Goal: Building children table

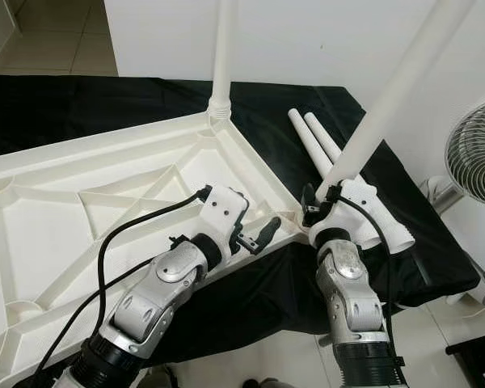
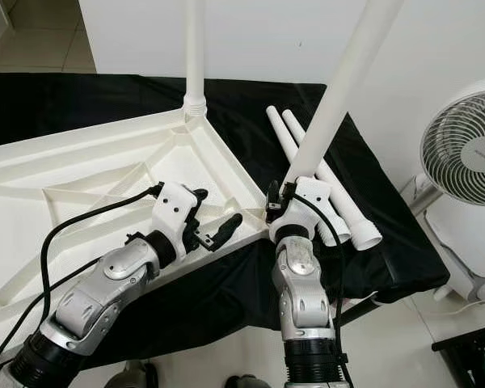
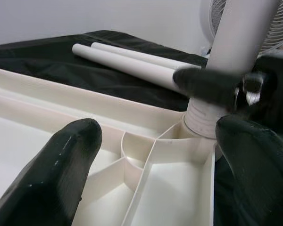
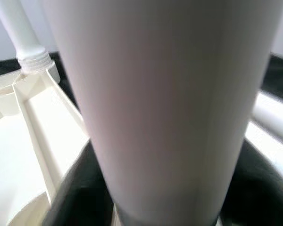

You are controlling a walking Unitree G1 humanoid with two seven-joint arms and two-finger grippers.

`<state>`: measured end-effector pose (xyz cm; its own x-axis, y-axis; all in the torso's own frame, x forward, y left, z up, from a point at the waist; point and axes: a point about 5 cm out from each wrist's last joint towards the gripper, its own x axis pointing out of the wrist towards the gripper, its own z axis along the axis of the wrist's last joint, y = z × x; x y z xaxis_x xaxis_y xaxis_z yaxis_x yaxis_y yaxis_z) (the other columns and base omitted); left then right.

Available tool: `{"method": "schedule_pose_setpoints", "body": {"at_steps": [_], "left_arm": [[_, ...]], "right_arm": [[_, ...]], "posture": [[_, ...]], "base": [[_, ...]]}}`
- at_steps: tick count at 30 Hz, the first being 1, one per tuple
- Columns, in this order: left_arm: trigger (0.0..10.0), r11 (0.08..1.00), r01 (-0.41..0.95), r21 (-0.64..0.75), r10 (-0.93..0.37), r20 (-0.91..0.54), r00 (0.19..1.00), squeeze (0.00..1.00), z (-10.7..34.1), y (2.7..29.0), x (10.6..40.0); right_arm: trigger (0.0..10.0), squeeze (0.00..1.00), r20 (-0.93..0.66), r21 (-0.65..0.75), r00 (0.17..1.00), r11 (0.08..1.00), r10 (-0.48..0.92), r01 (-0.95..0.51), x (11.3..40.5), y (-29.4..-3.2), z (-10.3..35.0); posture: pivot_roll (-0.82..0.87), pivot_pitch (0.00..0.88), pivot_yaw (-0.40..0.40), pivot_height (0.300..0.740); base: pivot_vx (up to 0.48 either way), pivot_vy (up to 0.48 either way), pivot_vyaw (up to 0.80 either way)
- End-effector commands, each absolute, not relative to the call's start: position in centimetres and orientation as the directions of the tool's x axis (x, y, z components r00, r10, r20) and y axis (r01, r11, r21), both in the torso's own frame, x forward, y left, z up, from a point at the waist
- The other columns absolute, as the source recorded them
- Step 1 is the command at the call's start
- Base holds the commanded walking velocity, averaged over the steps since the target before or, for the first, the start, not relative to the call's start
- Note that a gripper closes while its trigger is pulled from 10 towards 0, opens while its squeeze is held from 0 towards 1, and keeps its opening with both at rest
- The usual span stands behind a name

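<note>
The white plastic table top [image 1: 81, 202] lies upside down on a black-covered surface. One white leg [image 1: 223, 48] stands upright in its far corner socket. My right gripper [image 1: 322, 202] is shut on the base of a second leg [image 1: 396, 89]. This leg leans to the right over the near right corner socket [image 3: 198, 125], its threaded end sitting at the socket. My left gripper [image 1: 255, 226] is open just left of that corner, above the table top's rim, and its fingers [image 3: 61, 174] hold nothing.
Two spare white legs [image 1: 323, 149] lie side by side on the black cloth [image 1: 267, 291] right of the table top. A white standing fan [image 1: 477, 153] is at the far right beside the surface. A white wall runs behind.
</note>
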<state>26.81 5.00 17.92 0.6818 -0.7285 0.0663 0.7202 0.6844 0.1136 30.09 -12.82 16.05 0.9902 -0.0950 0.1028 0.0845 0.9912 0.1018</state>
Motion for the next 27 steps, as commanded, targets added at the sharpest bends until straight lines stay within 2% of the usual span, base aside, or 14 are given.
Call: {"method": "schedule_pose_setpoints", "body": {"at_steps": [1,6,7,10,11,16,19,25,26,27], "left_arm": [[10.0,0.62,0.775,0.123,-0.784,0.053,0.619,0.0,17.6,4.6,26.3],[10.0,0.595,0.787,0.163,-0.802,0.045,0.596,0.0,17.4,4.6,26.3],[10.0,0.575,0.798,0.179,-0.815,0.041,0.578,0.0,17.5,4.5,26.3],[10.0,0.559,0.807,0.193,-0.826,0.037,0.563,0.0,17.5,4.5,26.3],[10.0,0.529,0.821,0.214,-0.844,0.031,0.535,0.0,17.6,4.2,26.3],[10.0,0.513,0.83,0.22,-0.854,0.029,0.52,0.0,17.7,4.1,26.1],[10.0,0.505,0.834,0.223,-0.859,0.03,0.511,0.0,17.7,3.9,26.0],[10.0,0.5,0.838,0.22,-0.862,0.034,0.505,0.0,17.7,3.7,25.9],[10.0,0.498,0.839,0.22,-0.864,0.035,0.503,0.0,17.8,3.6,26.0],[10.0,0.498,0.839,0.22,-0.864,0.035,0.503,0.0,17.8,3.6,26.0]], "right_arm": [[10.0,1.0,0.072,0.131,0.993,0.988,-0.09,0.08,29.8,-12.9,15.1],[10.0,1.0,0.078,0.151,0.994,0.986,-0.076,0.063,29.5,-13.0,14.9],[10.0,0.0,0.088,0.161,0.996,0.987,0.006,-0.02,29.5,-12.7,15.0],[10.0,0.0,0.1,0.166,0.992,0.981,0.083,-0.098,29.5,-12.4,15.1],[10.0,0.0,0.13,0.141,0.964,0.958,0.231,-0.248,29.6,-12.6,15.4],[10.0,0.0,0.147,0.091,0.923,0.925,0.355,-0.37,29.9,-13.6,15.7],[10.0,0.0,0.138,0.026,0.865,0.872,0.481,-0.489,30.5,-14.8,15.9],[10.0,0.0,0.107,-0.026,0.826,0.832,0.553,-0.554,31.0,-16.1,15.7],[6.4,0.0,0.088,-0.043,0.814,0.819,0.574,-0.573,31.2,-16.5,15.3],[6.4,0.0,0.088,-0.043,0.814,0.819,0.574,-0.573,31.2,-16.5,15.3]], "posture": [[0.07,0.1,-0.101,0.74],[0.09,0.108,-0.107,0.74],[0.09,0.112,-0.115,0.74],[0.09,0.112,-0.115,0.74],[0.09,0.114,-0.115,0.74],[0.09,0.114,-0.115,0.74],[0.08,0.11,-0.106,0.74],[0.08,0.102,-0.1,0.74],[0.09,0.099,-0.097,0.74],[0.09,0.099,-0.097,0.74]], "base": [[0.0,0.0,0.0],[0.0,0.0,0.0],[0.0,0.0,0.0],[0.0,0.0,0.0],[0.0,0.0,0.0],[0.0,0.0,0.0],[0.0,0.0,0.0],[0.0,0.0,0.0],[0.0,0.0,0.0],[0.0,0.0,0.0]]}}
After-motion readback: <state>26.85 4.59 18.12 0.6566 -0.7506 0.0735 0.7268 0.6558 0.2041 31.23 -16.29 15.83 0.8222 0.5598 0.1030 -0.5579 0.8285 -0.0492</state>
